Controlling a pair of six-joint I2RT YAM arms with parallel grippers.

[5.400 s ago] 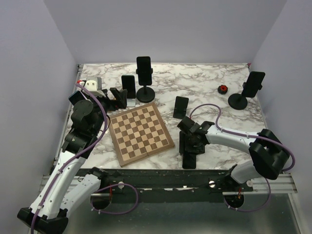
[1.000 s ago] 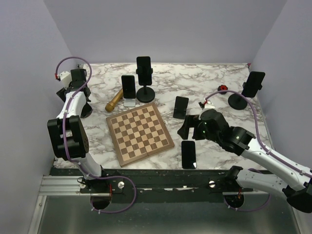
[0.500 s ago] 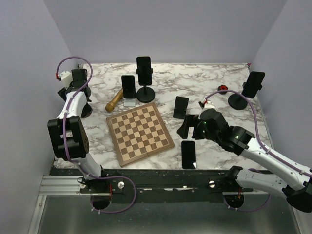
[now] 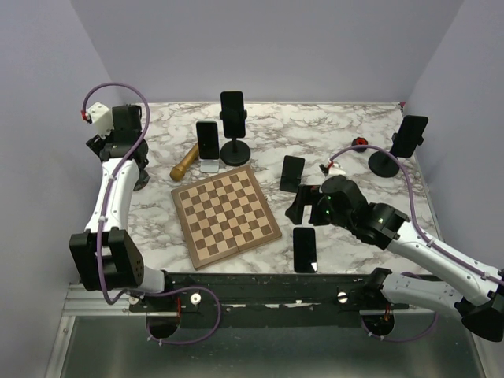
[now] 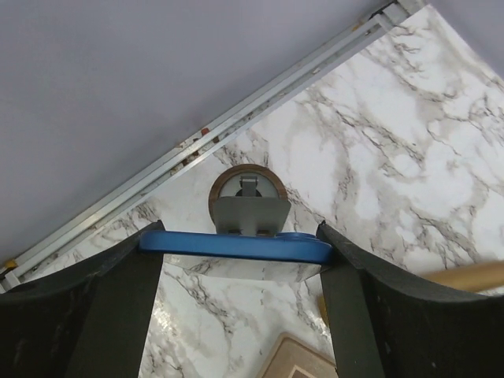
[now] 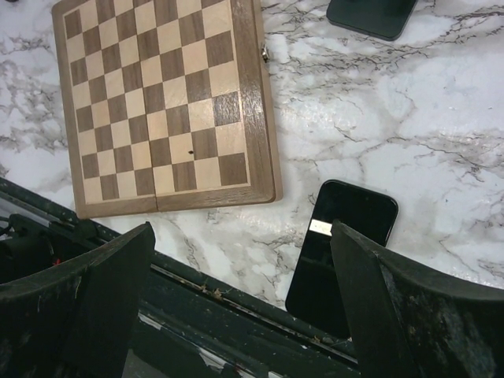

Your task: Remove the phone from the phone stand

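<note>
A marble worktop (image 4: 331,134) is filling most of the top view, with a wooden chessboard (image 4: 227,214) lying at its middle. The left arm is reaching into the upper left of that frame. In the left wrist view its tool (image 5: 240,236) is pinching a blue phone (image 5: 260,247), which is showing edge-on in the centre of the frame and touching both fingers. The phone stand (image 5: 248,197), with a round brown base and a grey cradle, is sitting just above the phone in that frame. The phone is clear of it.

The right arm is stretching across the lower right of the top view. Its tool (image 6: 242,236) is spread wide and holding nothing, hovering over a dark phone (image 6: 340,252) lying flat near the worktop's front edge.

Two black stands carrying phones are standing at top centre (image 4: 233,126) and at the right edge (image 4: 405,142). A wooden stick (image 4: 184,164) is lying left of centre, and a small red object (image 4: 360,143) is sitting at the upper right.
</note>
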